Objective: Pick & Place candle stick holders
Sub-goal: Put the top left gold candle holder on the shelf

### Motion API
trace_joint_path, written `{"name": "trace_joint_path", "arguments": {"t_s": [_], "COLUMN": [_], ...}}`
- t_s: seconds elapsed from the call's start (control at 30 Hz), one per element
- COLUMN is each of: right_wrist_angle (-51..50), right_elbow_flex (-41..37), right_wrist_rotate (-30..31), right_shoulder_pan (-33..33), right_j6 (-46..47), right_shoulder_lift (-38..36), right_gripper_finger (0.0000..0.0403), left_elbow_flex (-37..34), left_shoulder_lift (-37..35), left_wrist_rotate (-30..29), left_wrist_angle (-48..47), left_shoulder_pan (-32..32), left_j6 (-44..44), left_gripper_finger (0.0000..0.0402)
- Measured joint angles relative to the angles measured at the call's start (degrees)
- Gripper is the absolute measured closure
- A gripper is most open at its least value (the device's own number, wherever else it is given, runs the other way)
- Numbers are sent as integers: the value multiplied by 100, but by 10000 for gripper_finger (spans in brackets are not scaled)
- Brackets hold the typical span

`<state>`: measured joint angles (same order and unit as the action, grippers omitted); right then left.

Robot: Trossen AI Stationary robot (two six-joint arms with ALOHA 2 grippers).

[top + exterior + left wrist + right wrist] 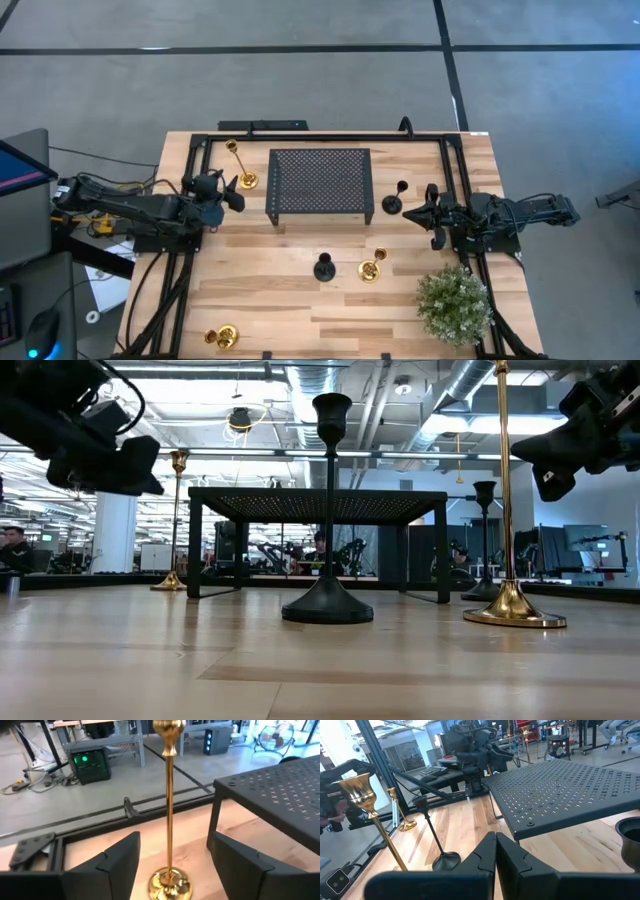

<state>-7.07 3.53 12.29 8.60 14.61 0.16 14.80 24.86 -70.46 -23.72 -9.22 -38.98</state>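
A: What's on the counter?
B: Pale wood planks, a perforated stand; grey floor around.
A: End effectors?
B: Left end effector spread beside a tall gold holder; right end effector closed, empty.

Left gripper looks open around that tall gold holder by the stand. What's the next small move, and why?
Probably move the left gripper forward to the tall gold holder. Its fingers stand open on either side of the stem without touching, and the holder stands upright on its own base beside the black stand, so it looks ready to grasp.
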Motion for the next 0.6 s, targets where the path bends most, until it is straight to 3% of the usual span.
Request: {"name": "trace_joint_path", "arguments": {"t_s": [0.3,0.47,0.6], "right_wrist_angle": [-2,-2,-2], "right_elbow_flex": [0,-2,-2], "right_wrist_rotate": [0,0,3], "right_shoulder_pan": [0,0,0], "right_j6": [-2,-2,-4], "right_shoulder_lift": [0,0,0], "right_gripper_finger": [403,403,403], "left_elbow_flex": [-201,-203,-205], "left_shoulder_lift": [158,571,999], "left_wrist_rotate": [-2,-3,-84], "left_wrist_angle": [862,1264,1907], "left_shoulder_pan": [179,189,190], "left_j6": [15,50,558], "left_gripper_finger": [147,153,156]}}
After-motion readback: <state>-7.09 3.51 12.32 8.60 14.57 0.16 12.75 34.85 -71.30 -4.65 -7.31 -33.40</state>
